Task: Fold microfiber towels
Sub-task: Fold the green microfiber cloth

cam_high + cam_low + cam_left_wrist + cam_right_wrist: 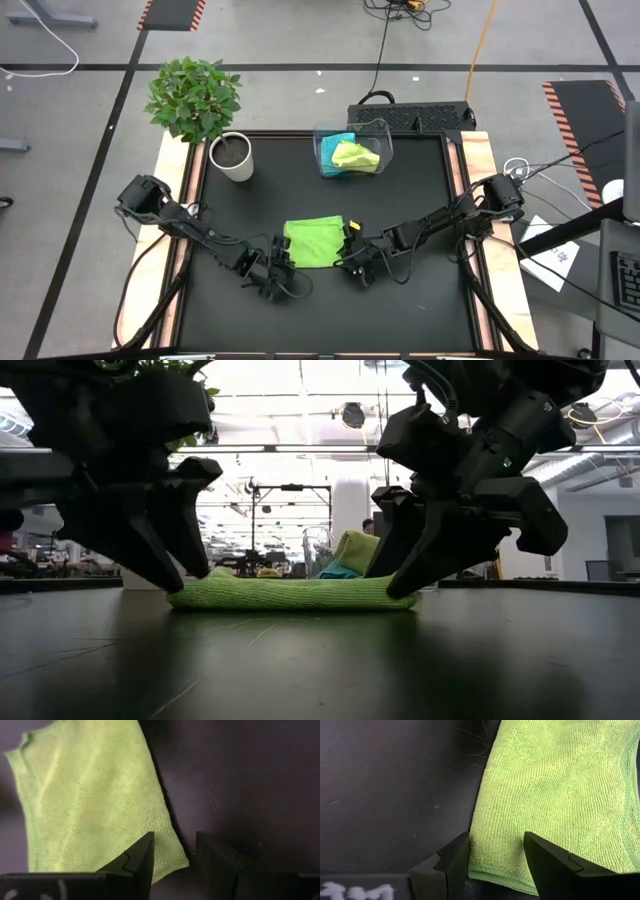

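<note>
Lime-green towel (316,243) lying folded between both grippers.
Left gripper (280,266) and right gripper (350,262) are angling downward, fingers apart, straddling its near corners, gripping nothing.

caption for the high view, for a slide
Both open grippers, left and right, flank a folded green towel; bin behind holds more towels.

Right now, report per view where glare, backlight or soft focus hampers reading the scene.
High view: even light, everything sharp, no glare. Low view: bright ceiling lights behind leave the left gripper and right gripper as dark silhouettes; the green towel still reads. Left wrist view: towel slightly soft, the dark table almost featureless. Right wrist view: towel weave crisp, near fingers soft.
</note>
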`<state>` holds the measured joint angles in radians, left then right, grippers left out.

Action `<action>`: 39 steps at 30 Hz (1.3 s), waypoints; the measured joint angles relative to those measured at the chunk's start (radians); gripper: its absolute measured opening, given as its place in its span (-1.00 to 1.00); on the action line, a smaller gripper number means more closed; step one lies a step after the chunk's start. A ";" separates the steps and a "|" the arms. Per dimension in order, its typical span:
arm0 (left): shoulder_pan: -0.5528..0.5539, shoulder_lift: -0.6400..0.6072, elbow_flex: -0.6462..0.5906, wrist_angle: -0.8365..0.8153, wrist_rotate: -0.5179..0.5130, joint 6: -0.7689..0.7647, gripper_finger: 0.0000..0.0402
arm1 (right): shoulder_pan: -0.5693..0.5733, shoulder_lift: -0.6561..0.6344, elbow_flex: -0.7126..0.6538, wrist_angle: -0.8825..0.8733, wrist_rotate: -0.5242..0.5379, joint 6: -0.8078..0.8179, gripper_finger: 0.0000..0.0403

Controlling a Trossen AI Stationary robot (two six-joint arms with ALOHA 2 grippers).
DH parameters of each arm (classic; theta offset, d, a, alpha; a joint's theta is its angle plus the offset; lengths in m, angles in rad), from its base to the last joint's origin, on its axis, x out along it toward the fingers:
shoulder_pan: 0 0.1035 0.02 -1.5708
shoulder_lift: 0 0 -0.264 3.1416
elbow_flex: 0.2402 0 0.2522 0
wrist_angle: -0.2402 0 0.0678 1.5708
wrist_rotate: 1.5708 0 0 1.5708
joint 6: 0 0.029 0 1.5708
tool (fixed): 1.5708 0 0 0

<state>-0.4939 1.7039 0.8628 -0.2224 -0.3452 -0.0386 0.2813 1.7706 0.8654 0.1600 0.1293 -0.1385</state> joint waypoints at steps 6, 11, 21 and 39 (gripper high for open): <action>0.018 0.044 0.003 0.013 -0.025 0.008 -0.28 | 0.000 0.000 0.000 -0.005 0.000 0.006 -0.11; 0.029 0.083 0.004 0.023 -0.028 0.009 -0.28 | -0.007 0.019 0.000 -0.008 -0.002 0.002 -0.11; 0.038 0.097 0.002 0.042 -0.050 0.030 -0.28 | -0.027 0.066 0.003 0.036 -0.006 -0.009 -0.12; 0.051 0.073 0.000 0.010 0.057 0.028 -0.93 | -0.020 0.060 0.000 0.026 -0.034 -0.048 -0.94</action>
<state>-0.4425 1.7772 0.8633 -0.2120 -0.2878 -0.0111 0.2609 1.8305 0.8658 0.1862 0.0957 -0.1868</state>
